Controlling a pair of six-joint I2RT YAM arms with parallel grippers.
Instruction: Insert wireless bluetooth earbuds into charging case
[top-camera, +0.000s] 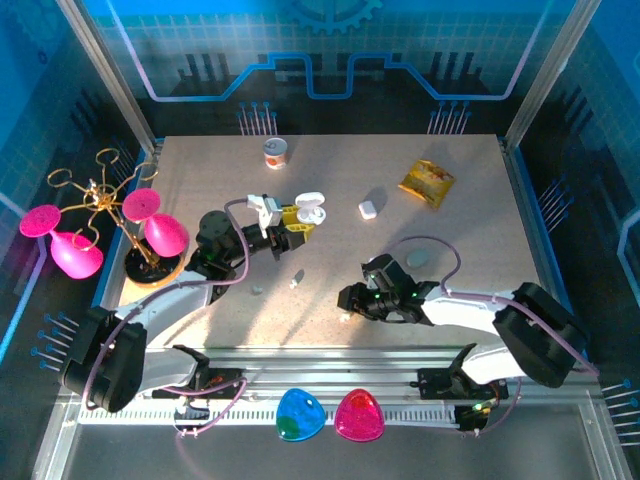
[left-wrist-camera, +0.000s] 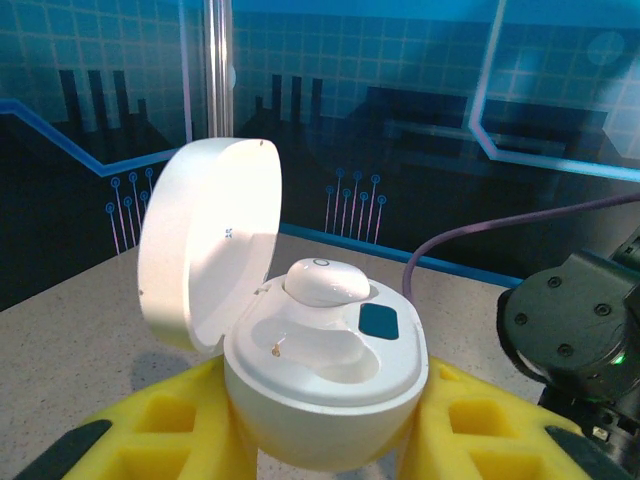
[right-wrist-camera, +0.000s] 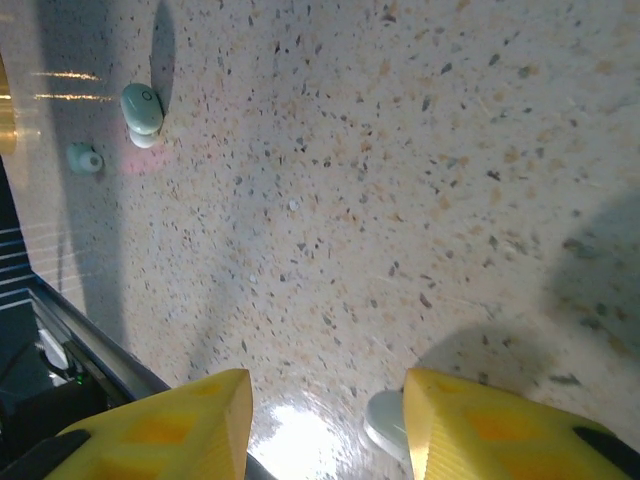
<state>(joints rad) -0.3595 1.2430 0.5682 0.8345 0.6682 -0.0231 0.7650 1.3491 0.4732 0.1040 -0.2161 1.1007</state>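
Here, my left jaws clamp the open case (left-wrist-camera: 320, 385), one socket bare, while my right jaws stand apart low over the bench (right-wrist-camera: 400, 200), the earbud (right-wrist-camera: 383, 425) lying off-centre between them, so closing could flick it away.

Left fingers (top-camera: 293, 214) grip an open case (top-camera: 311, 208); behind it a can (top-camera: 276, 152), right a shut case (top-camera: 367, 209), nearer an earbud (top-camera: 296, 281).
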